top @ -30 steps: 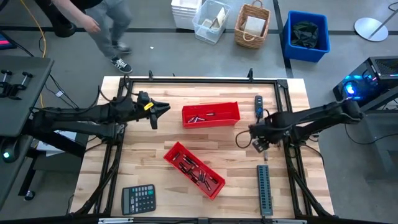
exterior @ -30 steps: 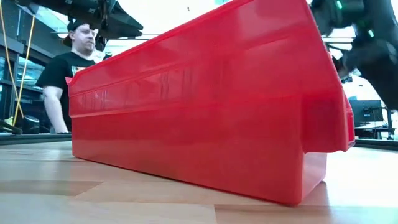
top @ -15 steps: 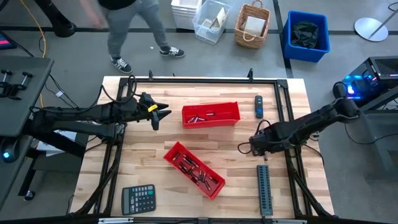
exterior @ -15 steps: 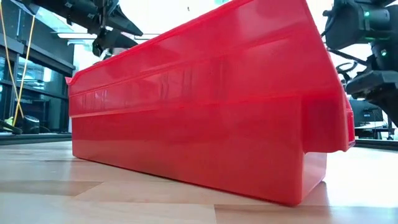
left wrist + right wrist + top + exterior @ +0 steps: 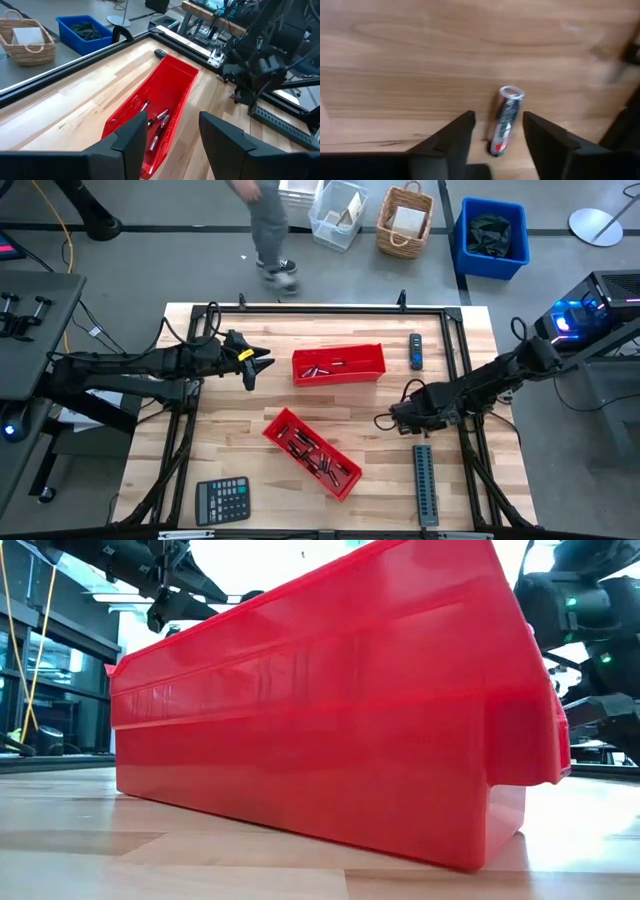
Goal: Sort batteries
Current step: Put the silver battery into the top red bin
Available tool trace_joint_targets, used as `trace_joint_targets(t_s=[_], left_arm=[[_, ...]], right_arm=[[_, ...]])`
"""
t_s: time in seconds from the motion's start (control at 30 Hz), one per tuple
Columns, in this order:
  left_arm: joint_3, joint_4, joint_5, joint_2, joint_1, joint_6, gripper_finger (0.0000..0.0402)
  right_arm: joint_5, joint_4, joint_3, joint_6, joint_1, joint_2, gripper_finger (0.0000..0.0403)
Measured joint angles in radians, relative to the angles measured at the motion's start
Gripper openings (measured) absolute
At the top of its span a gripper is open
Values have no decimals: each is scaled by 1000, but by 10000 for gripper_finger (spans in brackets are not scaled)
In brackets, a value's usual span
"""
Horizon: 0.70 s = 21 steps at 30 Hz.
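The right claw (image 5: 497, 132) has its two dark fingers (image 5: 451, 137) spread apart over the wooden desk (image 5: 420, 60). One battery (image 5: 504, 120) lies on the desk between them, untouched.

Bare worktop (image 5: 230, 405) lies open between the two red trays and along the left side. The angled tray (image 5: 311, 453) blocks the middle front; the straight tray (image 5: 338, 364) blocks the middle back. On the right, the grey ridged strip (image 5: 426, 484) and the right gripper (image 5: 388, 421) crowd the passage.
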Motion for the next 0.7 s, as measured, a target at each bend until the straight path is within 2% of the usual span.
trace_joint_targets(t_s=[0.1, 0.23, 0.33, 0.43, 0.5, 0.6, 0.7], left_arm=[[0, 0, 3, 0, 0, 0, 172], [0, 18, 3, -18, 0, 14, 172], [0, 59, 2, -43, 0, 52, 172], [0, 90, 2, -74, 0, 75, 172], [0, 108, -2, -87, 2, 108, 172], [0, 105, -38, -94, 2, 153, 172], [0, 105, -67, -89, 2, 146, 172]], right_arm=[[-10, 26, -3, -2, -21, 3, 137], [17, 15, 27, -69, -54, -27, 39], [172, 31, 97, -87, -61, -58, 33], [294, -13, 216, -87, -61, -116, 33], [423, 23, 312, -93, -71, -127, 33], [612, 87, 434, -205, -126, -129, 33], [622, 171, 495, -354, -230, -74, 33]])
